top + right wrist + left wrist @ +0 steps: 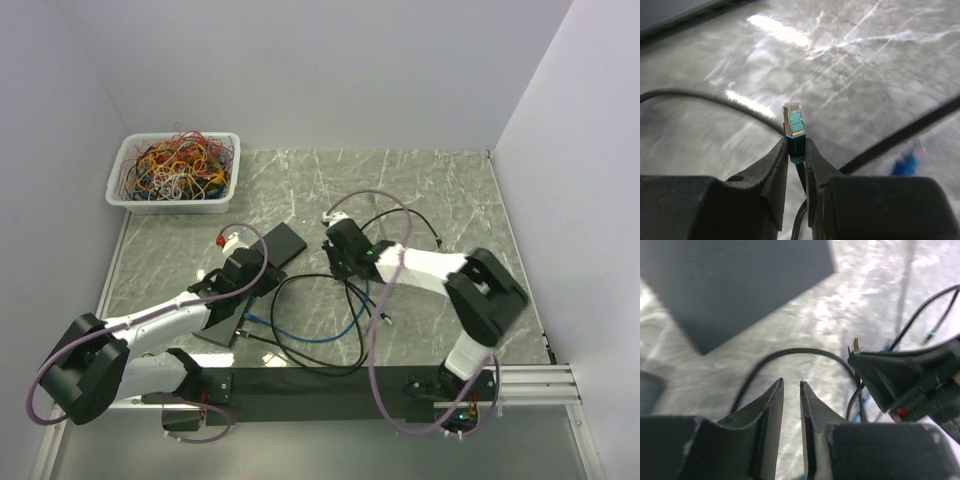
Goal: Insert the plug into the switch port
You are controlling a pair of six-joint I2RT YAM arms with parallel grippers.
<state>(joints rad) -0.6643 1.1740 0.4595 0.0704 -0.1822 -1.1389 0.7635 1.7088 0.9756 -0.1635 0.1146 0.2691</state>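
Observation:
My right gripper (796, 142) is shut on a teal and metal plug (793, 120) on a black cable, tip pointing out past the fingertips, above the marble table. In the top view this gripper (335, 250) is right of a flat black box (287, 243). My left gripper (791, 384) is empty, its jaws a narrow gap apart, and in the top view (258, 262) sits just left of that box. In the left wrist view the box (740, 285) fills the upper left and the plug (856, 344) shows at the right. No ports show.
A second flat black device (222, 328) lies under my left forearm, with a blue cable (330, 335) and a black cable (300, 352) running from its edge in loops between the arms. A white bin of tangled wires (175, 170) stands at the back left.

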